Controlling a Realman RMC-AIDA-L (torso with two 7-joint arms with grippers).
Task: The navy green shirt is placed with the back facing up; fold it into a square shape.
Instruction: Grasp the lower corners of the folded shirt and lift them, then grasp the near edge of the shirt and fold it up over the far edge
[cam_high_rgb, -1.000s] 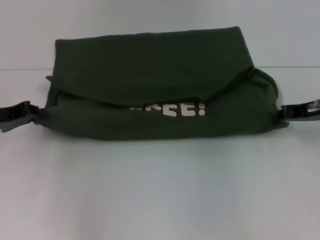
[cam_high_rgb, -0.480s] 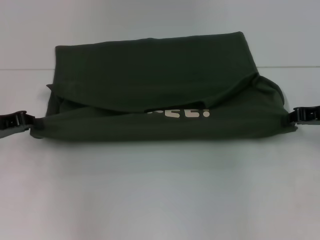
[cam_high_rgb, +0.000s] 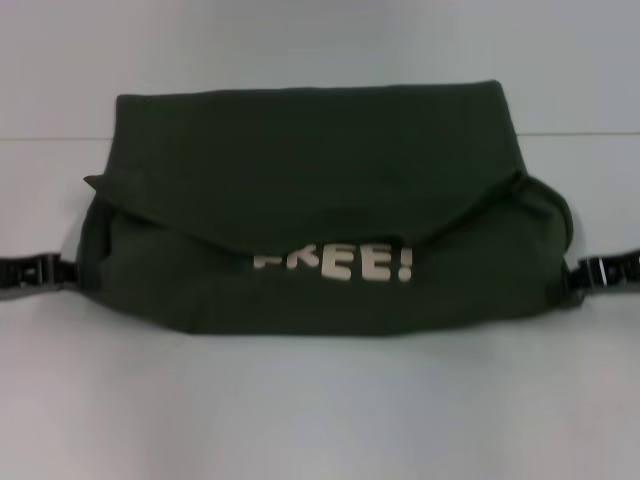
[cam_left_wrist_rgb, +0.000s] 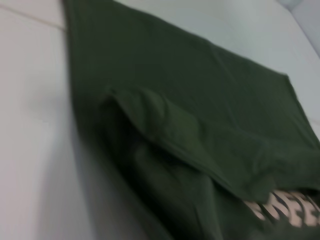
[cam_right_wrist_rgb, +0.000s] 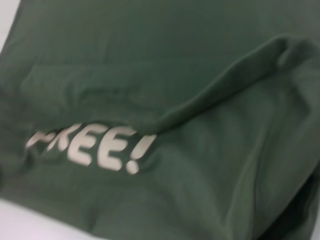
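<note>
Since half a second ago the near folded edge of the navy green shirt (cam_high_rgb: 320, 215) has come closer to the robot and sits lower in the head view; more of the pale lettering (cam_high_rgb: 333, 265) shows now — "FREE!" reads almost whole where only its lower part peeked out before; both grippers have also dropped lower in the view, keeping to the shirt's two ends.

The shirt lies on the white table (cam_high_rgb: 320, 410) as a wide folded band, far wider than deep; an upper layer is folded over from the far side and its curved edge sags across the middle, just covering the tops of the letters; the lower layer bulges out past it at the right end and shows a small pointed corner at the left end.

The left gripper (cam_high_rgb: 62, 272) is at the shirt's left end, low against the table, touching the fabric's edge; the right gripper (cam_high_rgb: 578, 275) is at the right end, likewise against the fabric; both pairs of jaws are closed on the cloth.

The left wrist view shows the layered fold of the shirt (cam_left_wrist_rgb: 190, 130) from its end, with the lettering (cam_left_wrist_rgb: 292, 210) at one corner; the right wrist view is filled with green fabric (cam_right_wrist_rgb: 210, 165) and the lettering (cam_right_wrist_rgb: 95, 147) under the overlapping fold.
</note>
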